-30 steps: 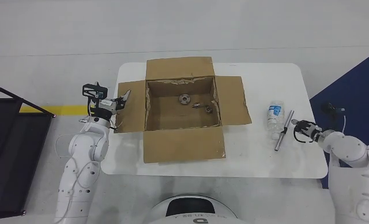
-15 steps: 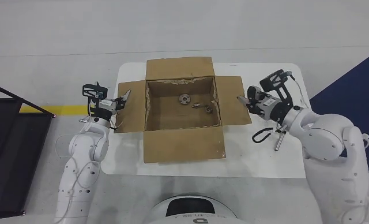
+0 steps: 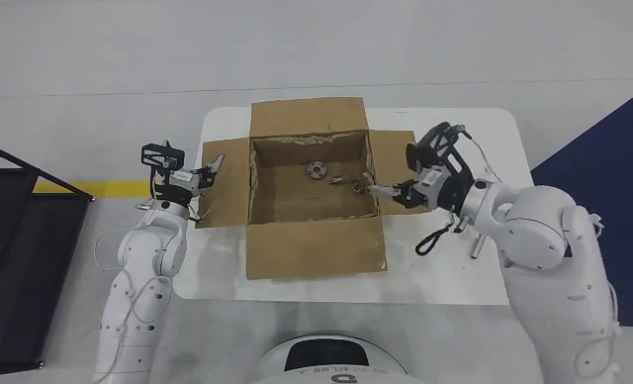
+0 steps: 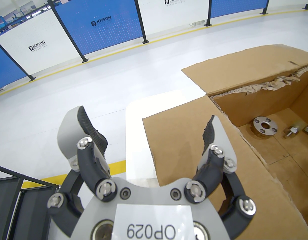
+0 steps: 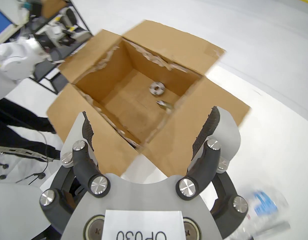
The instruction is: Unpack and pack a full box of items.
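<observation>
The right hand (image 3: 388, 191) hangs over the right flap of the box (image 3: 312, 247), just beside the box's right wall. Its two fingers are spread wide and nothing is between them. It points left, toward the inside of the box.

The left hand (image 3: 210, 171) is at the left flap, by the left edge of the table (image 3: 445, 275). Its fingers are spread wide too, and it holds nothing.

The box sits open in the middle of the table with all four flaps folded out. A ring (image 3: 316, 170) lies flat on the box floor, close to the far wall. A metal bit (image 3: 341, 180) lies just to the right of the ring. A second bit (image 3: 358, 186) lies right of that one, near the right wall.

So the things in the box are to the left of the right hand and lower down, with the right wall in between. The right hand is much nearer to them than the left hand is. I think it has to go over the wall first and then down. The second bit is the closest to it. The metal bit's long side seems to run left to right, but it is too small to be sure.

A rod (image 3: 477, 247) peeks out from under the right arm on the table, right of the box. A bottle (image 5: 266, 202) lies on the table close to the right hand.

With those two out and three things in the box, the unpacking looks partly done.
</observation>
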